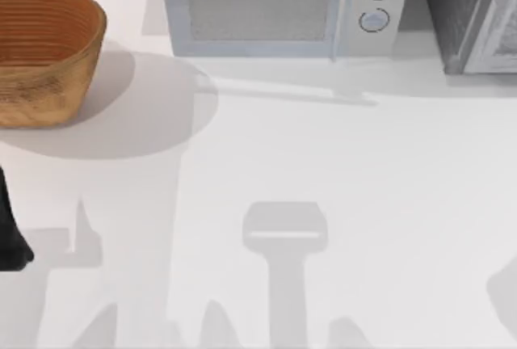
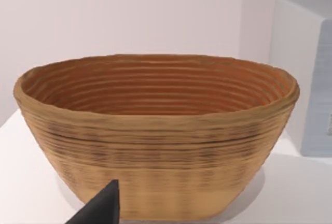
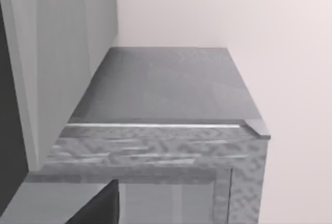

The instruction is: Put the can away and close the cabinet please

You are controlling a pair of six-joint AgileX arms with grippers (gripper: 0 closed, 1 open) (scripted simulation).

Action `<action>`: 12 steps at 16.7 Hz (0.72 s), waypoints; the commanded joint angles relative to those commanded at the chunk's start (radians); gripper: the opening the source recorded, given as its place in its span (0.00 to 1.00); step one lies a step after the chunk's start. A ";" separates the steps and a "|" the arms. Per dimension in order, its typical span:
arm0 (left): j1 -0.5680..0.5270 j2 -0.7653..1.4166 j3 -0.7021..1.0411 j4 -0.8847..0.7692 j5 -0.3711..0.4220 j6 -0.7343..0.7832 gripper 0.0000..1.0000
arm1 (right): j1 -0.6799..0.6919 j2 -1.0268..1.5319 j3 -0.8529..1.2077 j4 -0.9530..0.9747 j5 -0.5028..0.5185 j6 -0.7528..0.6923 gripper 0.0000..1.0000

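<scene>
Left gripper (image 2: 104, 208) is facing the basket (image 2: 155, 146) and right gripper (image 3: 98, 208) is facing the grey cabinet (image 3: 166, 84); neither jaws' spread nor the can's place can be told, though it is likely rigid, light and slick, best pinched mid-body.

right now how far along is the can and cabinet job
Done: nothing I can confirm; whether the speckled grey cabinet is shut is unclear. In hand: right pincer faces that cabinet, left pincer faces the woven brown basket. Left: confirm can stowed, door shut.
</scene>
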 joint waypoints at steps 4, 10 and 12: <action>0.000 0.000 0.000 0.000 0.000 0.000 1.00 | 0.140 0.003 0.021 -0.004 0.140 -0.001 1.00; 0.000 0.000 0.000 0.000 0.000 0.000 1.00 | 0.622 0.017 0.031 -0.035 0.623 0.001 1.00; 0.000 0.000 0.000 0.000 0.000 0.000 1.00 | 0.820 0.013 0.026 -0.043 0.820 0.001 1.00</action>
